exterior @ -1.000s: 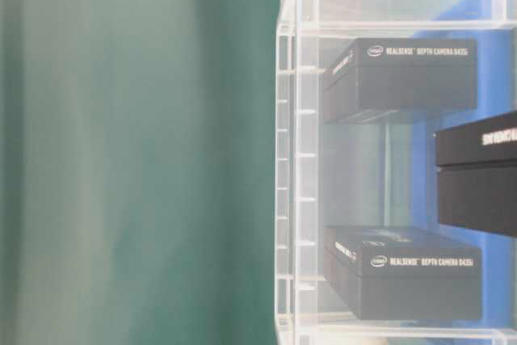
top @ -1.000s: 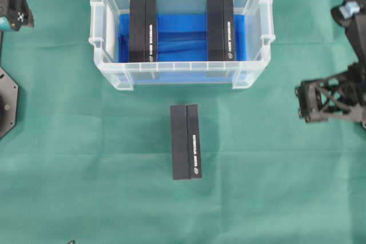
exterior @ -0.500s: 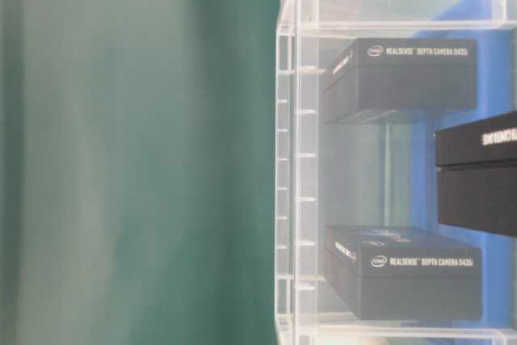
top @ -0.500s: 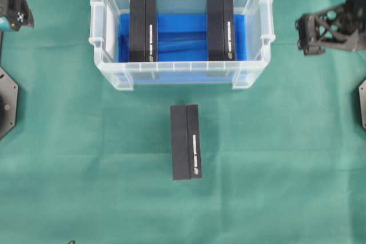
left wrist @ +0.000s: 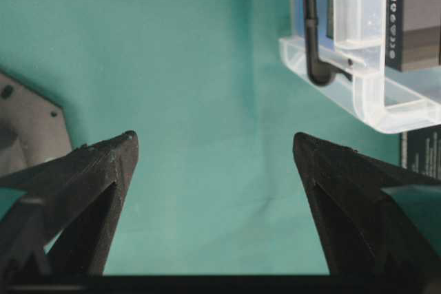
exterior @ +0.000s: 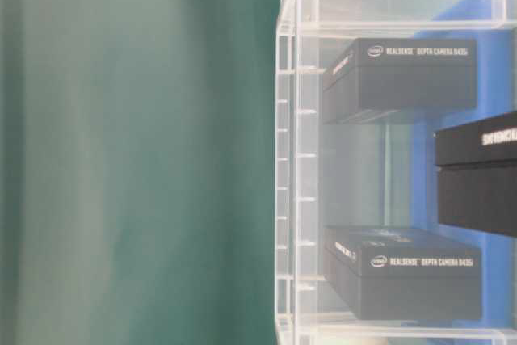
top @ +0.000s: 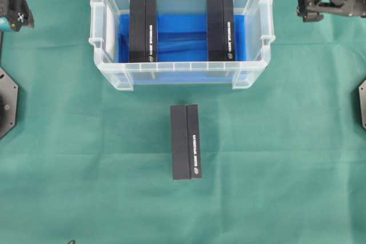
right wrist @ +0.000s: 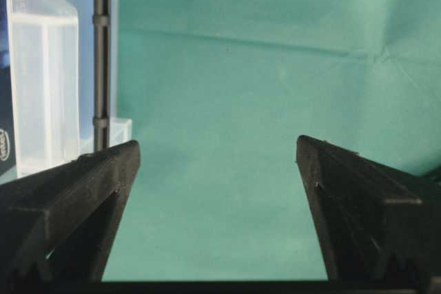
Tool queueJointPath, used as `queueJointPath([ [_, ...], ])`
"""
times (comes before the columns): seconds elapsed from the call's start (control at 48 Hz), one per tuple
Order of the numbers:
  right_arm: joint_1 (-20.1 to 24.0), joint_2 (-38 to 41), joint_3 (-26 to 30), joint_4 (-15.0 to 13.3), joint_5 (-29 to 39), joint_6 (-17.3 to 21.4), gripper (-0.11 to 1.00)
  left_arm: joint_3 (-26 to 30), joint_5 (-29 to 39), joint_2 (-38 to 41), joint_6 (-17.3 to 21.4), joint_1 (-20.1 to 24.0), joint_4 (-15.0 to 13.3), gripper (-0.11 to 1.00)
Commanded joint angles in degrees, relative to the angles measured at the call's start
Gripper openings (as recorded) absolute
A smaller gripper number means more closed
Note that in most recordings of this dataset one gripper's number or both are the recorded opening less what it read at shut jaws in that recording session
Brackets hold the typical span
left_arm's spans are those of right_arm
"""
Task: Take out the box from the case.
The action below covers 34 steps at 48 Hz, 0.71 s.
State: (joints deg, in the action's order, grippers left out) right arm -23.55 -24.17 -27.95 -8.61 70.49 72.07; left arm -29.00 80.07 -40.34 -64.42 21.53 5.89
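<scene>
So the case (top: 182,72) sits at the top middle of the green cloth (top: 274,158), clear plastic with a blue lining (top: 182,38) at the bottom. Two black boxes are inside it, one toward the left end (top: 143,30) and one toward the right end (top: 220,28), both standing on edge on the lining with a gap between them. A third black box (top: 186,142) is already out on the cloth, just in front of the case and apart from it, so at least one box looks done.

Both arms are parked off to the sides. The left gripper (left wrist: 213,163) has its jaws spread wide with nothing between them, just cloth and the corner of the case in its wrist view. The right gripper (right wrist: 217,170) is the same: wide open, empty, with the end of the case at the left of its view. In the overhead it sits beside the case's right end, at the top right corner.

Best guess is the open jaws are just the ready stance: nothing to hold, and the wide gap would suit the boxes if another one has to come out.
</scene>
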Motion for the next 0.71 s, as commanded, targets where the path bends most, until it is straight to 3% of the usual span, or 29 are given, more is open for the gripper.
queueJointPath([
  [0.0, 0.00, 0.09, 1.67, 0.53, -0.18, -0.18, 0.92, 0.70, -0.26, 0.00, -0.09, -0.09, 0.09, 0.93],
  [0.688, 0.00, 0.09, 1.67, 0.35, -0.26, -0.26, 0.92, 0.62, -0.18, -0.09, 0.00, -0.09, 0.09, 0.93],
])
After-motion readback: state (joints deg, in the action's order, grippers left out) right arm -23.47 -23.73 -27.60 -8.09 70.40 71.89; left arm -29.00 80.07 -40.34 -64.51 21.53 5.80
